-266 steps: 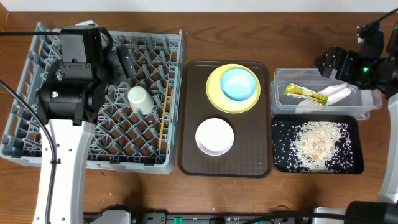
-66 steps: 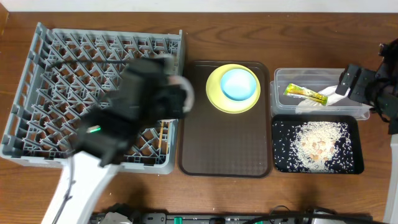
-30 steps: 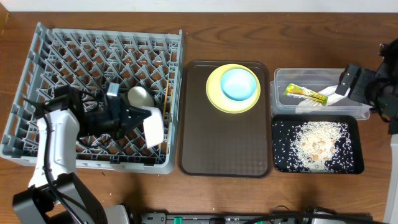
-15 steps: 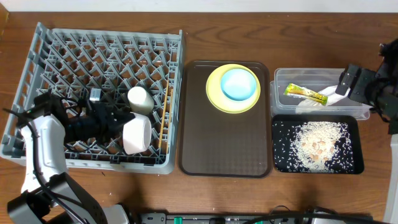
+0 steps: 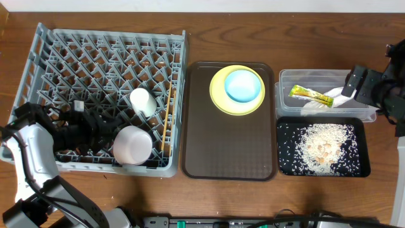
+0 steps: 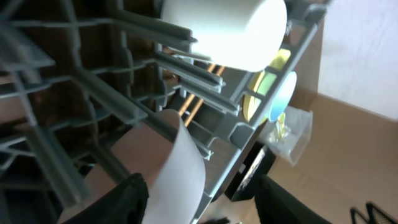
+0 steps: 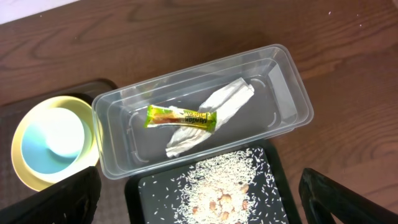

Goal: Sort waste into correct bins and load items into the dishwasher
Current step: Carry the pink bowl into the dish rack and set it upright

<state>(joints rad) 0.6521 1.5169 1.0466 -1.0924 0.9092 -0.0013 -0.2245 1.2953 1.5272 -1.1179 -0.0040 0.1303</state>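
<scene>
Since the earlier shot the white bowl (image 5: 133, 144) has gone off the brown serving tray (image 5: 228, 152) and into the grey dish rack (image 5: 38, 69); over the last half second it also slid a bit further toward the rack's front wall, and the left arm pulled back to the left with it. It sits among the pegs in the front rows, just below the small white cup (image 5: 142, 101) and beside the chopsticks (image 5: 168, 117); can't tell if it's fully upside down or only tipped.

Left fingers (image 6: 127, 202) are spread apart now, with the bowl's wall standing in the gap between them, so they look released rather than clamped. Right fingers (image 7: 68, 199) are spread wide with nothing in them, hanging over the far right end of the surface (image 5: 253, 31).

Yellow plate (image 5: 218, 101) with the light blue bowl (image 5: 242, 85) on it sits at the back of the brown tray; sachet wrapper (image 5: 310, 95) and napkin (image 5: 338, 96) lie in the clear tub (image 5: 285, 95); rice scraps (image 5: 323, 145) are scattered in the black tray (image 5: 283, 161) right in front of the tub.
</scene>
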